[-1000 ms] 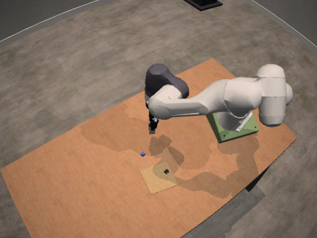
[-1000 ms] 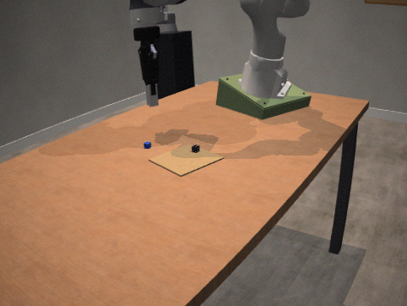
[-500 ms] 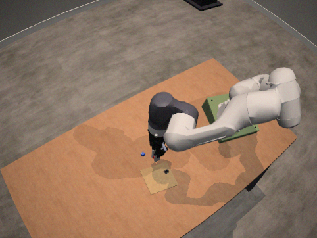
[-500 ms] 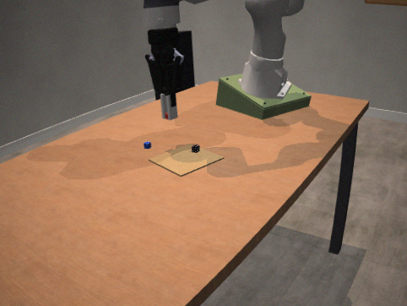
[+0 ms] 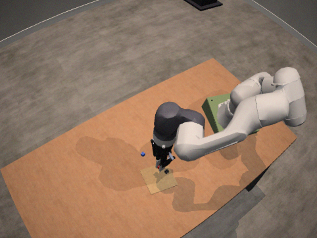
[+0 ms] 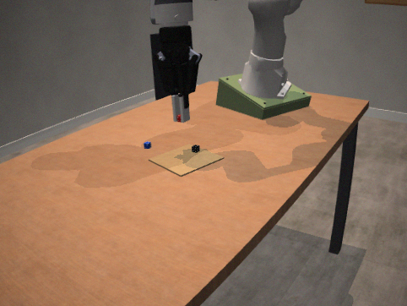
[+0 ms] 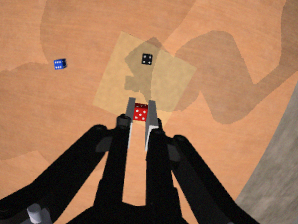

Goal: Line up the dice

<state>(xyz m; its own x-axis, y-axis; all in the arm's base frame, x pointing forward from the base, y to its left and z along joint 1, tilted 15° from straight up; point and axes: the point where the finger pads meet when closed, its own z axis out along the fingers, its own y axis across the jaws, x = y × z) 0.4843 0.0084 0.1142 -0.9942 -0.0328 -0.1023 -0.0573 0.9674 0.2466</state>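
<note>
Wrist | gripper (image 7: 140, 113) pinching red die (image 7: 140, 112) above mat (image 7: 166, 79) | black die (image 7: 147, 59) on mat

- red die (image 7: 140, 112): red with white pips
- black die (image 7: 147, 59): black, white pips
- blue die (image 7: 60, 64): blue, white pips
- mat (image 6: 207, 160): pale tan, slightly lighter than desk
- desk (image 6: 105, 237): orange-brown wood grain, darker shadow patches
- fingers: grey tips on black links
- arm base (image 6: 295, 103): green
- floor (image 5: 82, 59): mottled grey
</note>
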